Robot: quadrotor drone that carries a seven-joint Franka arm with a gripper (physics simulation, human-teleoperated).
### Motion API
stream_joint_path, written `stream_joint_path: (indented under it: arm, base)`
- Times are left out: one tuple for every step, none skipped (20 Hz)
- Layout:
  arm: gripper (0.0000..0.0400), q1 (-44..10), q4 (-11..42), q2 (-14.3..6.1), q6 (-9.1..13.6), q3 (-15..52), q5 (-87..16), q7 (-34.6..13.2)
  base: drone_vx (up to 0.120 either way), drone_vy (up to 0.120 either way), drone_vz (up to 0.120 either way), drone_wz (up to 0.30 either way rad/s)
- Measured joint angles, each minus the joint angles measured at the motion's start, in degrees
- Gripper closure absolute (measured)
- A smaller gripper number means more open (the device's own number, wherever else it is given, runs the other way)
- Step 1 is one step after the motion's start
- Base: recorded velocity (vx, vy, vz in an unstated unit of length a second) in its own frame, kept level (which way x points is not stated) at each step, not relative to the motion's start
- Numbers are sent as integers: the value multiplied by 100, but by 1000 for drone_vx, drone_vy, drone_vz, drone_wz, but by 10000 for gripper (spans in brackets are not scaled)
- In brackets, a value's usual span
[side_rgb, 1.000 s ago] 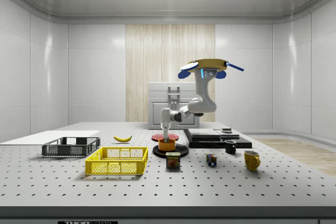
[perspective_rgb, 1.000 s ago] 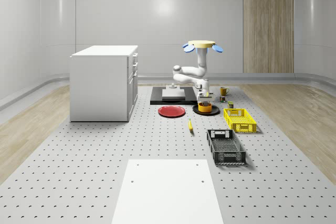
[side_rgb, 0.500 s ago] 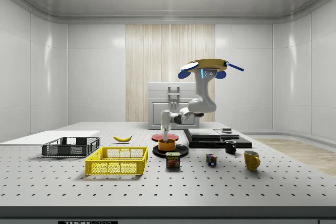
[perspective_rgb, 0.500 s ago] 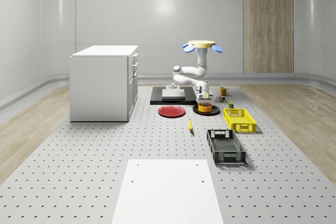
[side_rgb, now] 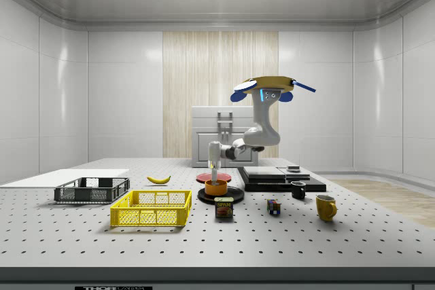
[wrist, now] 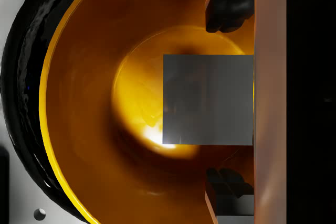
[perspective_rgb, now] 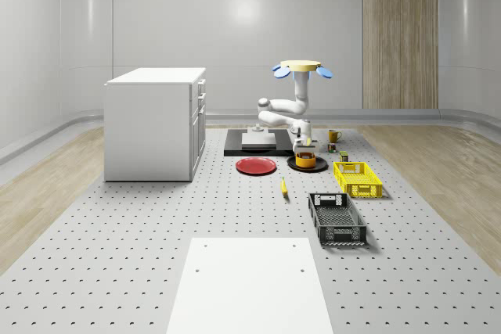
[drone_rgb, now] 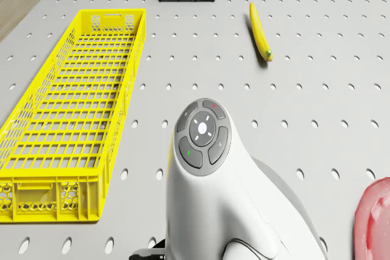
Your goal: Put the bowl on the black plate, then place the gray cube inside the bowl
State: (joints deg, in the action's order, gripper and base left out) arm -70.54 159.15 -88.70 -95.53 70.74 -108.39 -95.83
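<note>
The orange bowl [perspective_rgb: 306, 160] already sits on the black plate [perspective_rgb: 293, 165], the gray cube [wrist: 208, 99] lies inside it, and the claw [wrist: 227, 98] above has let go, fingers spread.

The can [side_rgb: 224, 208] on the counter [side_rgb: 285, 242] in the side view has a label that seems to read "SPAM", barely legible. A strip of lettering on the counter's front edge [side_rgb: 113, 288] is too small to read. Nothing else readable.
</note>
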Motion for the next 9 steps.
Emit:
stream_joint_path:
  arm:
    - [10, 16, 23, 0, 31, 72, 66, 2]
    - [8, 29, 42, -1, 57, 134, 123, 3]
    - [6, 39, 58, -1, 79, 188, 173, 4]
    - [5, 48, 72, -2, 98, 234, 216, 4]
    - [4, 55, 82, -2, 113, 272, 251, 4]
    - [3, 60, 91, -3, 125, 305, 281, 5]
    - [2, 64, 98, -4, 134, 331, 306, 5]
    - [2, 68, 103, -5, 142, 353, 327, 5]
    - [2, 68, 105, -6, 144, 359, 333, 5]
  base:
    - [0, 0, 0, 0]
    - [0, 0, 0, 0]
    - [0, 0, 0, 0]
    - [0, 0, 0, 0]
    - [0, 0, 0, 0]
    - [0, 0, 0, 0]
    - [0, 0, 0, 0]
    - [0, 0, 0, 0]
    - [0, 0, 0, 0]
